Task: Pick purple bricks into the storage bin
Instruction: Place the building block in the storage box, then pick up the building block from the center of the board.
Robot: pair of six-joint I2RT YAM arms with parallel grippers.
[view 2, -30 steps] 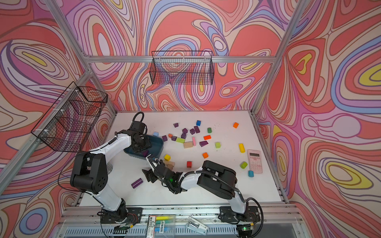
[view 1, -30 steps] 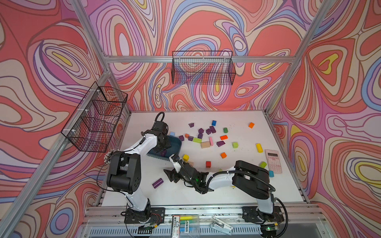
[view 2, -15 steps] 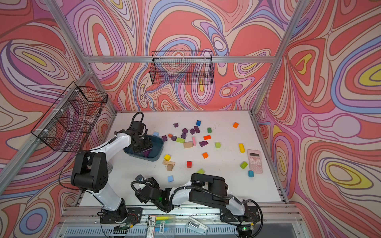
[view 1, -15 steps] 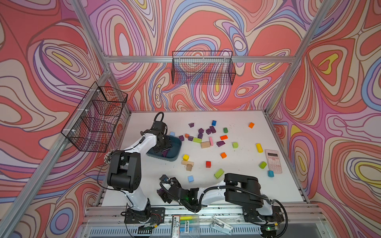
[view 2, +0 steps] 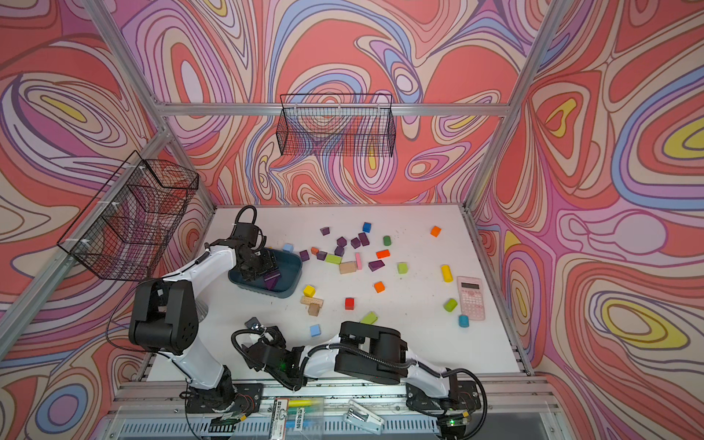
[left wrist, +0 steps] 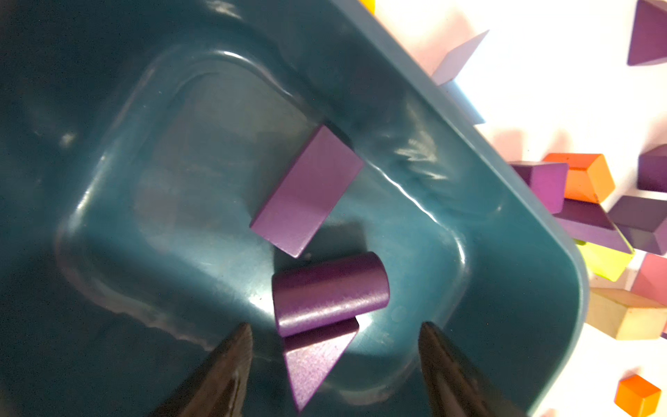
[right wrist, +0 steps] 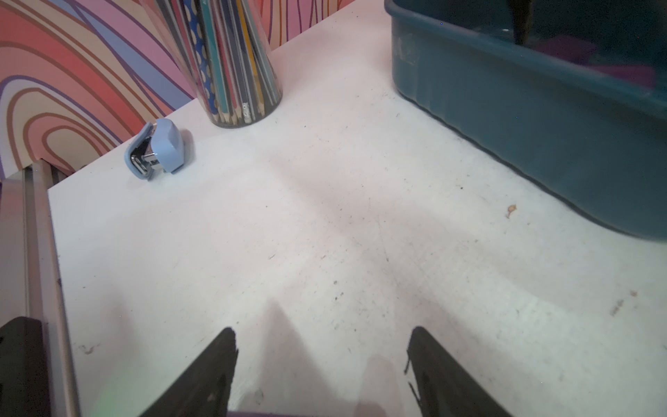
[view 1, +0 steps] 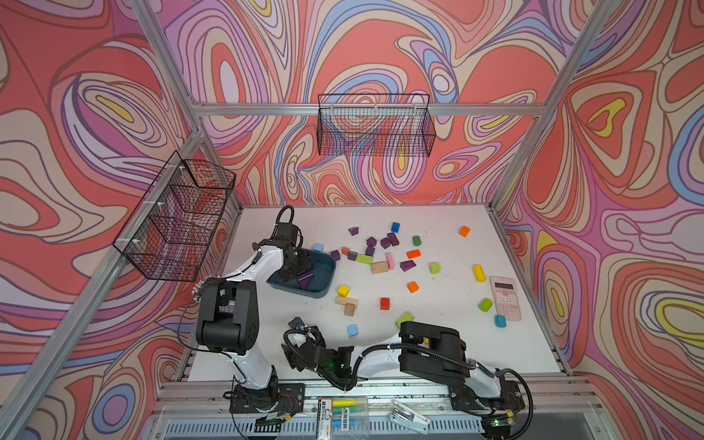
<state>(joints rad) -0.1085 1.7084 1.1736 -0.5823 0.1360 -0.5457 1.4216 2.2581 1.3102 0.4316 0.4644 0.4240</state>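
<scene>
The storage bin (view 1: 324, 263) (view 2: 294, 266) sits at the table's left side. In the left wrist view it (left wrist: 469, 151) holds three purple bricks: a cuboid (left wrist: 306, 191), a cylinder (left wrist: 330, 292) and a triangular wedge (left wrist: 314, 361). My left gripper (left wrist: 334, 332) (view 1: 301, 268) hangs open over them, touching none. Several more purple bricks (view 1: 385, 242) (view 2: 355, 242) lie scattered behind and right of the bin. My right gripper (right wrist: 321, 335) (view 1: 295, 343) is open, low over the front-left table. A purple sliver (right wrist: 252, 414) shows at the frame edge between its fingers.
A pencil cup (right wrist: 231, 61) and a small blue stapler (right wrist: 157, 150) stand near the table's left edge. Blocks of other colours (view 1: 413, 286) and a pink calculator (view 1: 504, 297) lie mid-table and right. Black wire baskets (view 1: 375, 125) hang on the walls.
My left gripper opened over the bin. My right arm swung from mid-table toward the front left, and it now covers the purple brick that lay there.
</scene>
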